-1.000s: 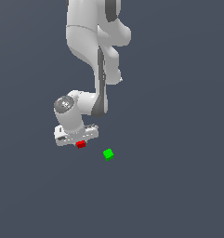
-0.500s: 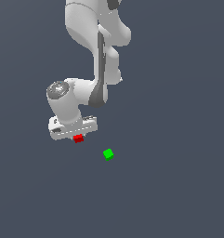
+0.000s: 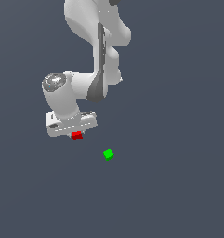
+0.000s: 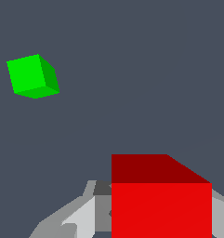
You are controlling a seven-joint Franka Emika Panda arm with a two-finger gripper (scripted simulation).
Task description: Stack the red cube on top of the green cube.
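The red cube (image 3: 76,135) sits just under the white gripper (image 3: 76,134), gripped between its fingers and lifted off the floor. In the wrist view the red cube (image 4: 161,200) fills the near part of the picture, with grey fingers (image 4: 74,216) at its sides. The green cube (image 3: 108,154) rests on the dark floor, to the exterior view's right of the red cube and lower in the picture, apart from it. It also shows in the wrist view as the green cube (image 4: 32,76), away from the gripper.
The white arm (image 3: 97,51) rises from the gripper toward the top of the exterior view. A plain dark grey floor (image 3: 178,176) surrounds both cubes.
The gripper has risen with the red cube in it and drifted slightly toward the exterior view's left. The green cube has not moved.
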